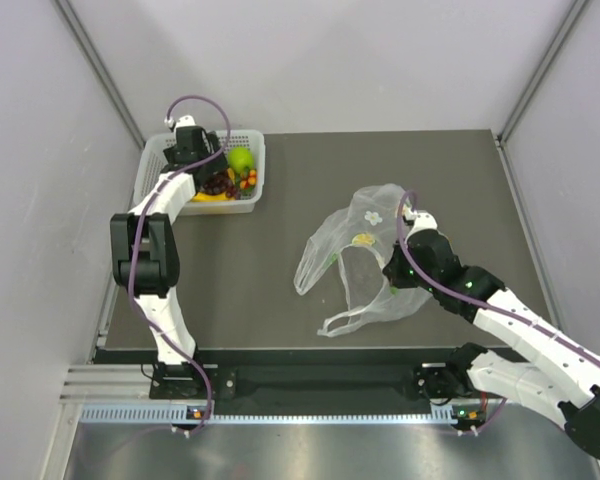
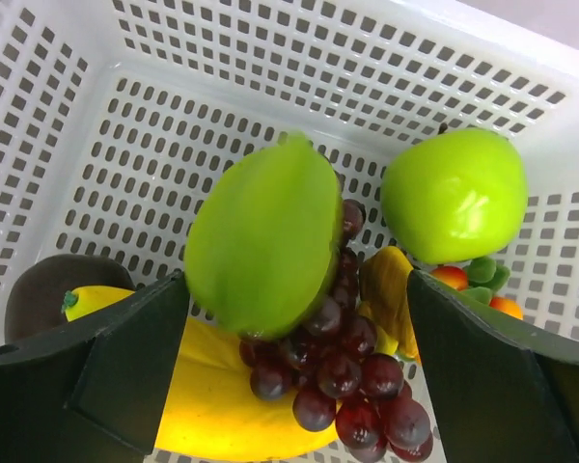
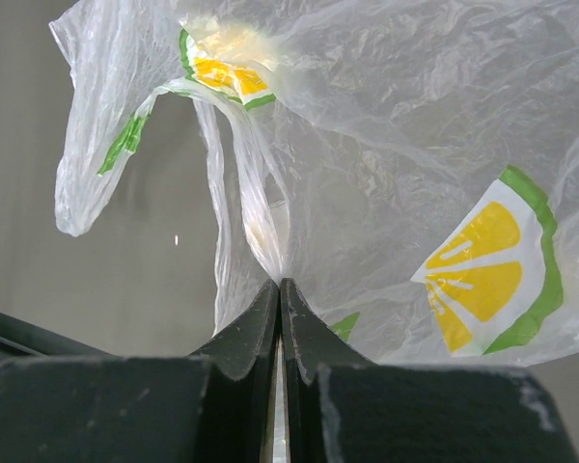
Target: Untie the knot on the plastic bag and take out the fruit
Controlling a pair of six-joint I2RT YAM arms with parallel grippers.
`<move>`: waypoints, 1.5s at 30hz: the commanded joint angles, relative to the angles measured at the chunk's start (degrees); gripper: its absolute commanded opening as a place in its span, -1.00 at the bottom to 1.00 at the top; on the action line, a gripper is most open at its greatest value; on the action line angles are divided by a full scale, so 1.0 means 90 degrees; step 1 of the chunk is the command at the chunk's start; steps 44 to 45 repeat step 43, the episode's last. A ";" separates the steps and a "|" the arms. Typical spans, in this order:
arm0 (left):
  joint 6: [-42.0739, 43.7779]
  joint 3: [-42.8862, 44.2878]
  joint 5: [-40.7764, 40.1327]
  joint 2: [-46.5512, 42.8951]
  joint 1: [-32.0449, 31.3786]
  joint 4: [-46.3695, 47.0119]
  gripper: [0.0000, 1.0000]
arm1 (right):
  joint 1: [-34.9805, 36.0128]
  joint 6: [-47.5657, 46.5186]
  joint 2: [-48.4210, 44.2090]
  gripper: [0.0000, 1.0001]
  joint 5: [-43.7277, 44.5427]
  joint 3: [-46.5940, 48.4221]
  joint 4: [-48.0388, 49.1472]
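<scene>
- Top view, upper left: left arm [image 1: 165,195] covers part of the white perforated plastic basket [image 1: 257,160]; small orange-red fruits [image 1: 248,181] too small to count.
- Lower right corner: right arm [image 1: 520,330] cut by the frame edge.
- Left wrist view, bottom: long yellow banana [image 2: 212,405] cut by the lower edge, right end under the dark purple grape bunch [image 2: 352,386].
- Lower left: dark brown rounded object [image 2: 53,289] half behind a black finger [image 2: 106,376]; identity unclear.
- Centre: oval green fruit [image 2: 265,236], outline blurred.
- Right wrist view: clear plastic bag [image 3: 386,145] with lemon-slice prints runs off top and right edges; film vanishes between the closed black fingers [image 3: 241,338].
</scene>
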 commanded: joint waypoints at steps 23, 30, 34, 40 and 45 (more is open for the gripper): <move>0.0010 -0.3663 0.4603 -0.7127 -0.0105 -0.0982 0.98 | -0.0067 -0.0515 -0.0919 -0.92 -0.0282 0.0094 0.0269; -0.0273 -0.3936 0.5542 -0.8135 -0.0114 -0.1256 0.98 | -0.0067 -0.0496 -0.0841 -0.91 -0.0282 0.0064 0.0055; -0.0351 -0.3849 0.5787 -0.8487 -0.0202 -0.1324 0.98 | -0.0067 -0.0515 -0.0860 -0.87 -0.0311 0.0162 -0.0101; -0.0215 -0.3800 0.5564 -0.8595 -0.0426 -0.1480 0.98 | -0.0067 -0.0535 -0.1055 -0.85 -0.0243 0.0123 -0.0180; -0.0078 -0.3742 0.5388 -0.8507 -0.0592 -0.1656 0.98 | -0.0067 -0.0525 -0.1065 -0.85 -0.0252 0.0132 -0.0190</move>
